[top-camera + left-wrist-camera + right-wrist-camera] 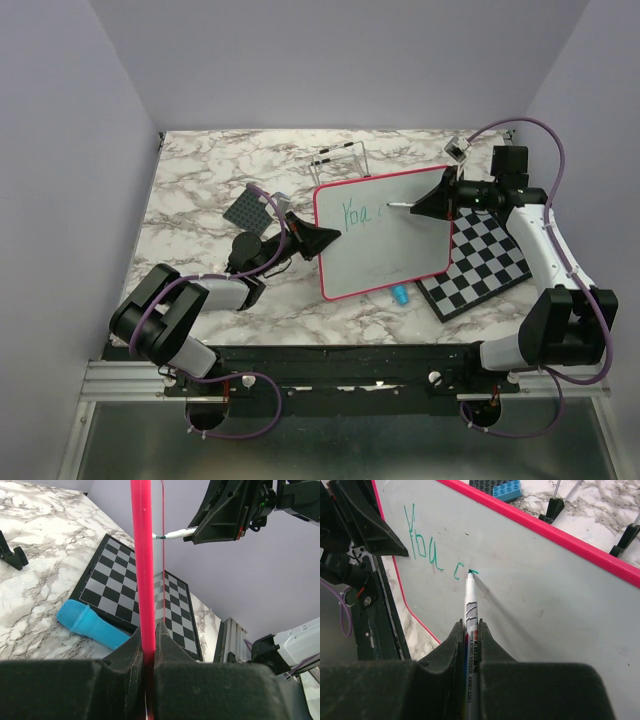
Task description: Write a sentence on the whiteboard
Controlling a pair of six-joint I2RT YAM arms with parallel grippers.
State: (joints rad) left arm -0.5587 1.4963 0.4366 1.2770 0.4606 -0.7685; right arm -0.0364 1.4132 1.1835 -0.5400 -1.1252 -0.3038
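The whiteboard (pixel 385 235) is at mid-table, raised at a slant above the marble table (pixel 200 170) and partly overlapping the checkered board (pixel 485 255) on its right. Whether its lower edge rests on the table cannot be told. The left gripper (pixel 150 630) is clamped on the pink frame at the board's left edge, with the frame pinched between its two fingers. The right gripper (pixel 471 630) is closed on a green whiteboard marker (pixel 470 605), whose barrel lies along the slot between the jaws. The marker's long axis runs from the right gripper leftward to the board face, and its tip touches the glossy surface. The sentence (pixel 362 212) so far reads "You" plus a small curl, high on the board's left half, and the tip is just right of that curl. The relation that matters is that the blank writing surface lies on the right gripper's own side of the tip, between the last letter and the board's right edge. The coming strokes therefore probably draw the tip back toward the right arm while the left arm only steadies the board. The sentence appears barely begun.
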